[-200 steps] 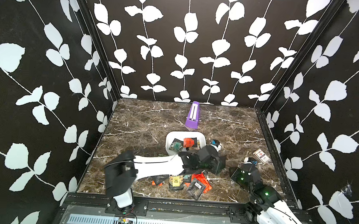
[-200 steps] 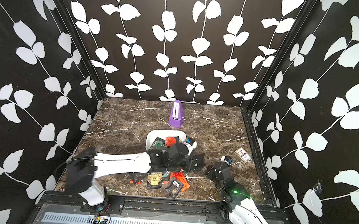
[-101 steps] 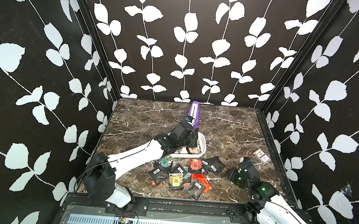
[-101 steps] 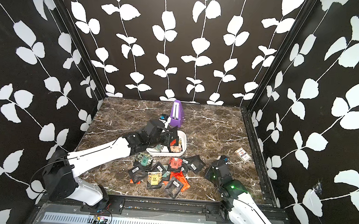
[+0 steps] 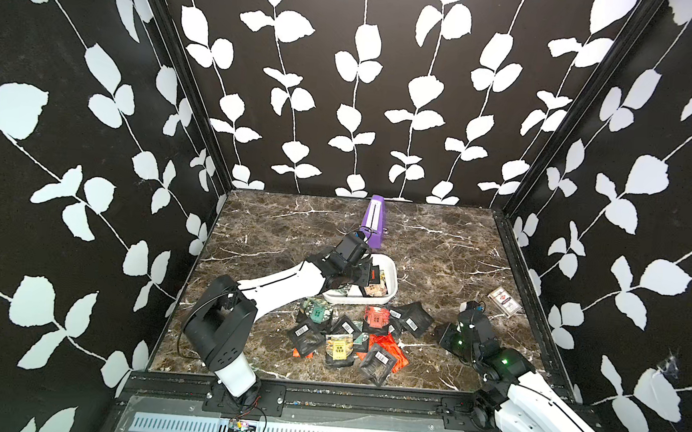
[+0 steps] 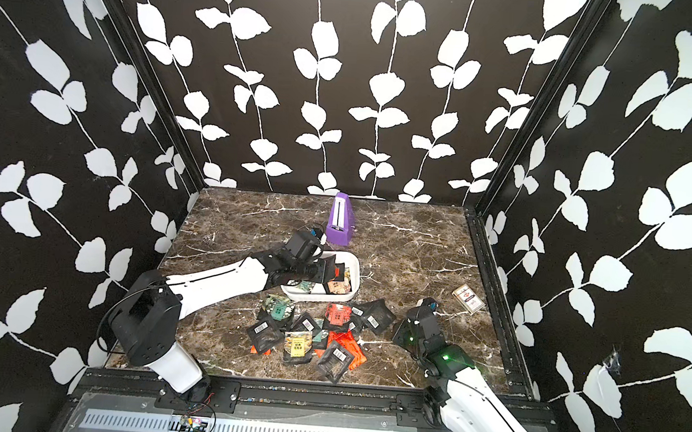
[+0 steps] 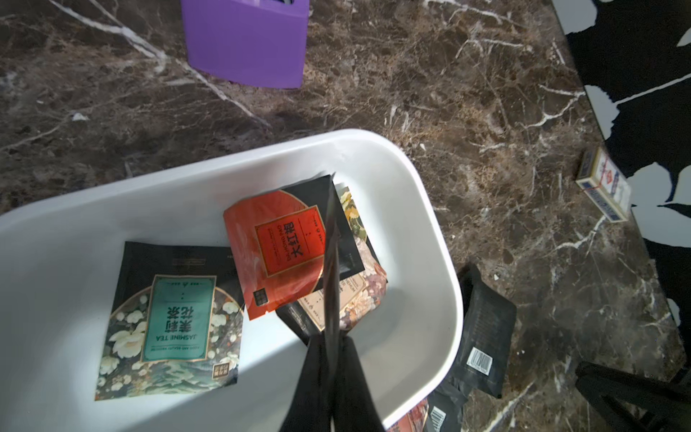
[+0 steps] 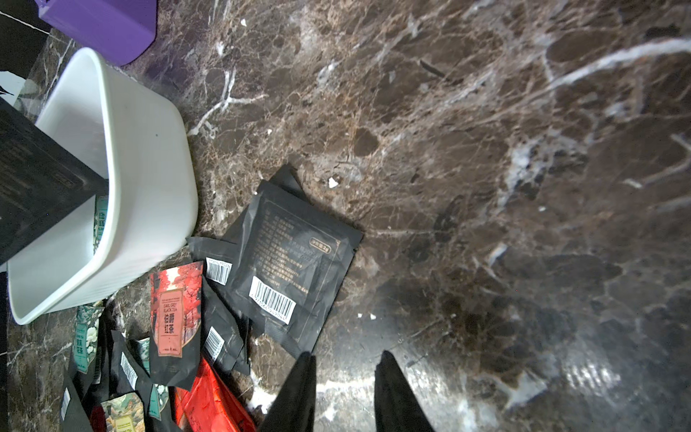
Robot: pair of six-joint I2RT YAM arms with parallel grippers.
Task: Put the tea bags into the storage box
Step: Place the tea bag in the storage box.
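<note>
Lab-type robot test booth: marble-look tabletop (image 5: 438, 248), leaf-print walls (image 5: 344, 100) behind & both sides of it; L arm (image 5: 285, 288) & R arm (image 5: 539, 401) mounted on black rail (image 5: 365, 395) at its front edge.

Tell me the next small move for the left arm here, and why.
Probably open the left pincer and let go. It is shut on a black tea bag, held edge-on right above the inside of the white box, where a green tea bag and a red tea bag lie. Released here, it should fall inside rather than onto the table.
</note>
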